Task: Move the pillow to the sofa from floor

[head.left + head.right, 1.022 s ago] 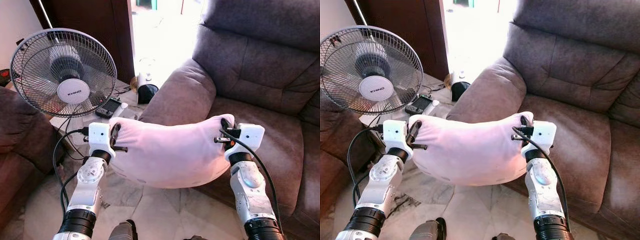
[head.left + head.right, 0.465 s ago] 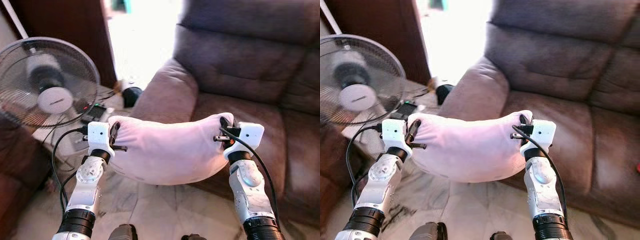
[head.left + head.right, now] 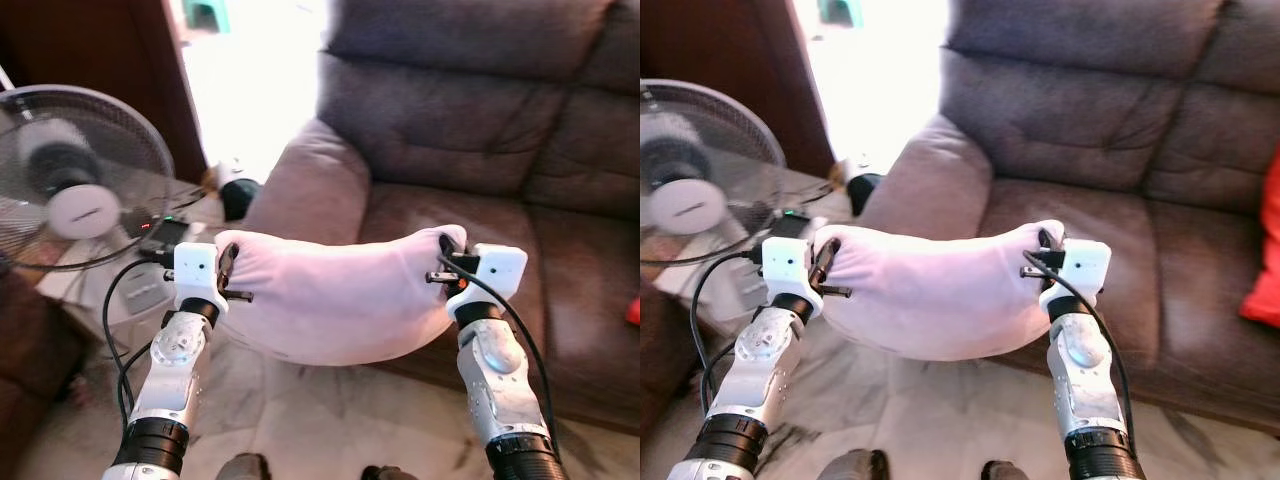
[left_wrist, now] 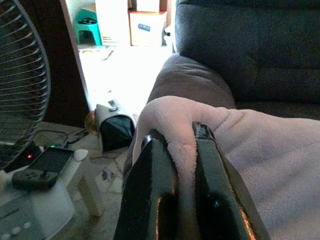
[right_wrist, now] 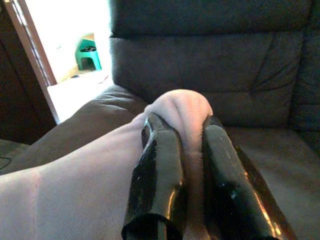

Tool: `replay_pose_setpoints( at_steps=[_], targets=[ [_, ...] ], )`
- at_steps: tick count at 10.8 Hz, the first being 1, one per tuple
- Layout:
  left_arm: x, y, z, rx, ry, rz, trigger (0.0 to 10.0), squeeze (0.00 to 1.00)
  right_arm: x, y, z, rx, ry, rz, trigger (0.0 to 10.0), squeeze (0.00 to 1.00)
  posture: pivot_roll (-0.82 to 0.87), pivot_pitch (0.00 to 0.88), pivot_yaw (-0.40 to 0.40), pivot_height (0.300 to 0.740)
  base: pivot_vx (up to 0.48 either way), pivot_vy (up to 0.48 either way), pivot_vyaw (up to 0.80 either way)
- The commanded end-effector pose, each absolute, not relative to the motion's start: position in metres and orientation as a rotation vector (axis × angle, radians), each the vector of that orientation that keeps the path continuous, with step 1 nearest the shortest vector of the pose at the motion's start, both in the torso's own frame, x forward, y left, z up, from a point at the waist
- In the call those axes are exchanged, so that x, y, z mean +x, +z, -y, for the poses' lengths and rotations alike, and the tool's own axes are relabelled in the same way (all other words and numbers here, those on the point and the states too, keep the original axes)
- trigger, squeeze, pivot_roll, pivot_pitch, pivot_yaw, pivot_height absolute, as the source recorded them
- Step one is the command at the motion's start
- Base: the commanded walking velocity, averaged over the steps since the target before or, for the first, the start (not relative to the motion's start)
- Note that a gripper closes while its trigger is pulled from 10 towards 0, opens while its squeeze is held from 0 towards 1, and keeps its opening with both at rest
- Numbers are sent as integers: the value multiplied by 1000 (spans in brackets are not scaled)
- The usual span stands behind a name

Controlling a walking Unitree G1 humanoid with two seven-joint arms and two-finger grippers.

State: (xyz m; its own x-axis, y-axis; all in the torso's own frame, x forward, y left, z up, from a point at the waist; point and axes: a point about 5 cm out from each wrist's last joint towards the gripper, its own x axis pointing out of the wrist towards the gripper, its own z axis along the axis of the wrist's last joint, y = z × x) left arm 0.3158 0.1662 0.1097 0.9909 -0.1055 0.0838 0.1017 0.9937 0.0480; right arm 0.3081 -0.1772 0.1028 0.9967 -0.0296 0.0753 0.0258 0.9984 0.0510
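Observation:
A pale pink pillow (image 3: 335, 300) hangs in the air between my two arms, sagging in the middle, just in front of the grey-brown sofa (image 3: 470, 130). My left gripper (image 3: 227, 268) is shut on the pillow's left corner (image 4: 170, 125). My right gripper (image 3: 447, 255) is shut on the pillow's right corner (image 5: 182, 112). The sofa's seat cushion (image 3: 1140, 270) lies directly behind and slightly below the pillow, and its armrest (image 3: 310, 185) rises behind the pillow's left half.
A standing fan (image 3: 70, 175) is at my left, beside a low table with a remote-like device (image 4: 42, 167) and cables. A black-and-white object (image 4: 112, 127) sits on the floor by the armrest. A red cushion (image 3: 1265, 250) lies at the sofa's right. Marble floor (image 3: 320, 420) lies below.
The camera has swung to the right, so the fan slid left and more of the sofa and a red cushion came into view. Both grippers still hold the pillow the same way.

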Motion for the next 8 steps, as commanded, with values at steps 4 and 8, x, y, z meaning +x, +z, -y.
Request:
replay_pose_setpoints(
  at_steps=[4,8],
  targets=[
    [318,125,-165,56,-109,163,10000,0,312,123,185,38,-63,170,10000,0,58,81,-22,740,0,-245,0],
    [319,127,-165,53,-110,167,10000,0,312,125,184,31,-57,175,10000,0,58,82,-25,740,0,0,0]
  ],
)
